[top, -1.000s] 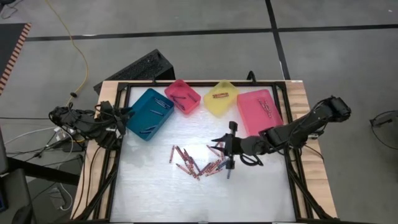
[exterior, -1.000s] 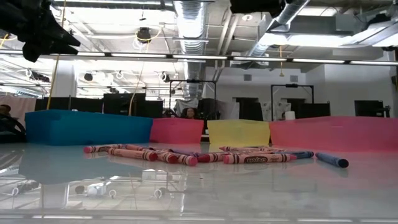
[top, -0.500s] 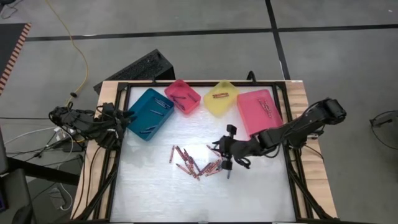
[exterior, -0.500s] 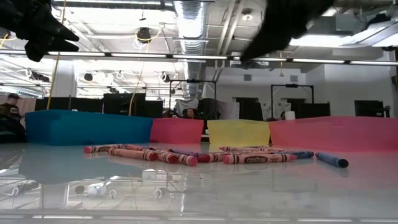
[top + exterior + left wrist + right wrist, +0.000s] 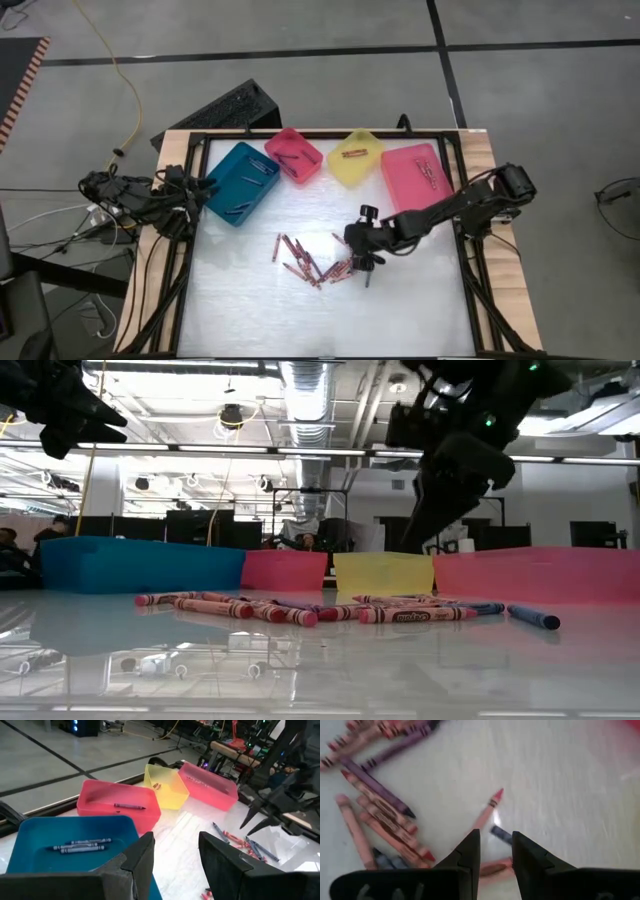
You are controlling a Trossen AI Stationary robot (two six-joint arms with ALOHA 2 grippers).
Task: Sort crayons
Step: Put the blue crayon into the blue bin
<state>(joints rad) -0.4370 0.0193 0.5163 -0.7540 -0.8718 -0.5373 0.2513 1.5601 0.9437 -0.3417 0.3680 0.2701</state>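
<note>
Right hand above the crayons mid-counter, fingers parted, holding nothing. Left hand parted, empty, beside the counter's left edge.

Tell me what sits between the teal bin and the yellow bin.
In the high view, the small pink bin sits between the teal bin and the yellow bin, holding dark crayons.
</note>
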